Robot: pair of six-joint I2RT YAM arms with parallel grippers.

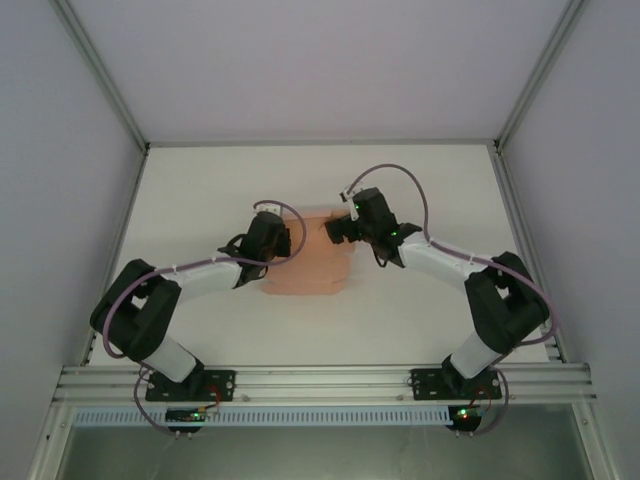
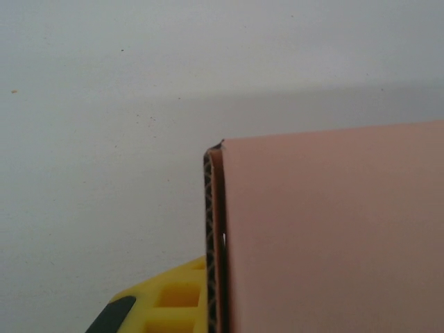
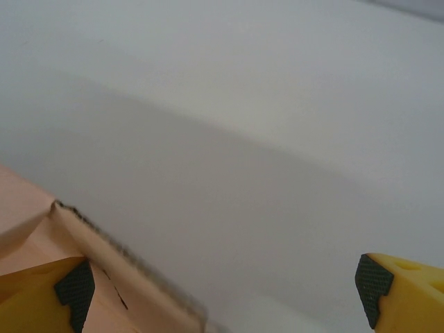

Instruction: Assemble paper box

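The paper box (image 1: 310,265) is lying near the middle of the white table (image 1: 200,190), between the two arms. The left gripper (image 1: 284,244) is sitting at the box's 9 o'clock edge, with the card spreading away from it toward 3 o'clock. In the left wrist view, its jaws are pinching narrowly on an upright pink wall. One yellow finger (image 2: 170,305) is pressing against the wall's corrugated edge, and the other finger is hiding behind the card. The right gripper (image 1: 333,230) is hovering at the box's 1 o'clock corner, jaws spread wide and holding nothing. In the right wrist view, the card is lying at 8 o'clock, with the left pad (image 3: 73,291) overlapping its raised edge and the other pad (image 3: 374,288) standing over bare table.
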